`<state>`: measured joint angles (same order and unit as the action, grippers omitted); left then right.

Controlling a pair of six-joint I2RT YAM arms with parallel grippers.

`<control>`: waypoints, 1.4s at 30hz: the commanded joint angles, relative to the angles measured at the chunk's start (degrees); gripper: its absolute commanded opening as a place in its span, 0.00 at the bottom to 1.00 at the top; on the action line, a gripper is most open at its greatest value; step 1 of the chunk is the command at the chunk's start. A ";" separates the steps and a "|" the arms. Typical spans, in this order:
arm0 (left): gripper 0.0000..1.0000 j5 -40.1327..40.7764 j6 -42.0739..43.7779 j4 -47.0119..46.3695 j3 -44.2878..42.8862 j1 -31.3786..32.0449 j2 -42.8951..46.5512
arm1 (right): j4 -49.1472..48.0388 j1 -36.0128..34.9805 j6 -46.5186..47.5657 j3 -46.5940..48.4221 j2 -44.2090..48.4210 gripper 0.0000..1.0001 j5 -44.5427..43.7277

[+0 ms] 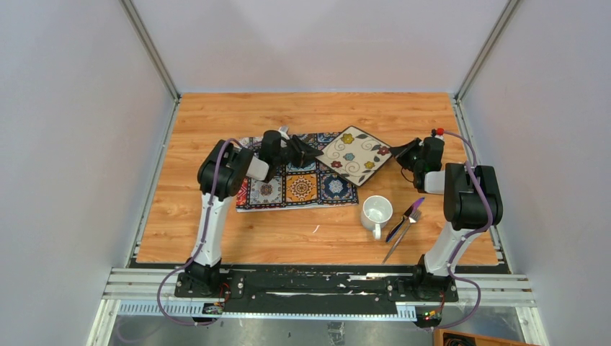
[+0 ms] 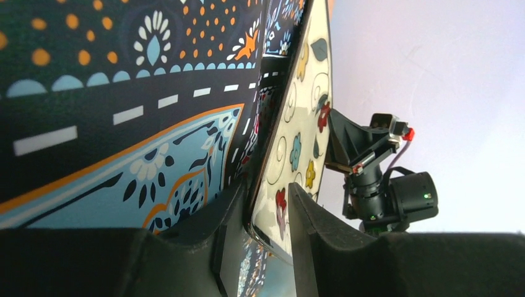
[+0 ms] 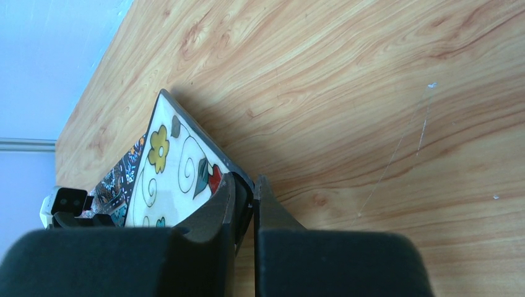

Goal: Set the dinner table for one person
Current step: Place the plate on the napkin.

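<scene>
Dinner table (image 1: 233, 244) of light orange-brown wood-grain planks fills the middle of the overhead view, reaching from the arms' mounting rail to the far wall. A colourful tile-patterned placemat (image 1: 295, 189) lies on it left of centre. A square cream plate (image 1: 354, 155) painted with flowers and curls sits turned like a diamond, its left corner over the placemat's far right corner and the rest over bare wood.

The left gripper (image 2: 267, 204) is at the plate's left corner; its fingers (image 2: 316, 247) stand partly apart, one on each face of the rim, still closing onto it. The right gripper (image 3: 246, 185) takes the opposite corner; its fingers (image 3: 210, 216) are pinched almost together on the thin edge there. From the right wrist the plate looks tilted, with a shadow on the wood under it; I cannot tell whether it is lifted clear.

Nearer the arms, a white mug (image 1: 376, 212) stands upright on the wood just right of the placemat. Just beside it lie a silver fork (image 1: 398, 245) and a purple-handled utensil (image 1: 412, 209), crossing each other.
</scene>
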<state>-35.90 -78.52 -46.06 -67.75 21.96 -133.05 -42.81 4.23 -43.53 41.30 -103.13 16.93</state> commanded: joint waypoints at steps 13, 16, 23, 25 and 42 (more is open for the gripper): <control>0.16 -3.03 -11.36 -18.46 0.84 3.35 -7.39 | 8.35 -3.26 5.51 -1.74 -3.07 0.00 1.97; 0.05 -2.97 -10.26 -17.19 0.93 3.36 -7.50 | 8.35 -3.21 5.56 -1.75 -3.09 0.00 1.93; 0.00 -3.41 -7.49 -17.92 0.90 3.51 -6.59 | 7.58 -3.31 5.61 -1.41 -3.45 0.00 3.22; 0.00 -3.67 -7.39 -19.15 0.73 3.60 -6.12 | 6.62 -3.52 5.96 -1.40 -3.21 0.00 4.13; 0.00 -3.97 8.18 -2.31 -0.25 3.62 5.50 | 6.58 -7.74 10.98 -0.40 3.35 0.00 6.90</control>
<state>-35.27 -75.46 -50.00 -66.06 22.04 -133.34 -42.98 3.27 -41.04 40.82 -102.10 16.56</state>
